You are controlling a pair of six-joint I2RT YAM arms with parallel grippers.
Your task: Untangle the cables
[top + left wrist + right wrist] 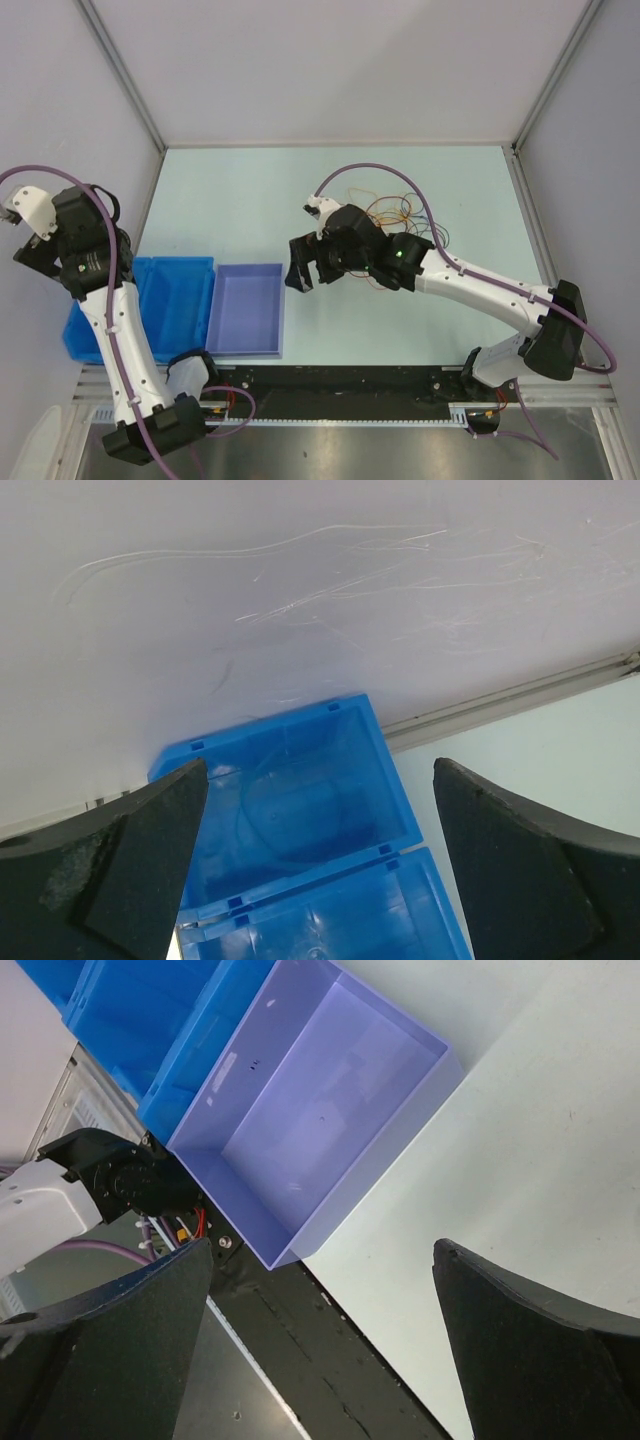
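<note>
While left tool (320, 765) gapes facing blue bin (300, 810), right arm (480, 285) stretches leftward.

Materials and finishes
Blue bin (345, 770): glossy moulded plastic. Lilac bin (320, 1130): smooth plastic, soft sheen. Table (560, 1100): matt, pale, smooth. Wall (300, 590): matt, finely scratched.

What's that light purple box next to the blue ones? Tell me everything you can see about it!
The light purple box is a shallow rectangular tray with an open top and smooth walls, probably plastic. It looks empty. It sits flat on the pale table near the front edge, one long side right against the blue bin. The cables lie away from it, and nothing grips it.
</note>
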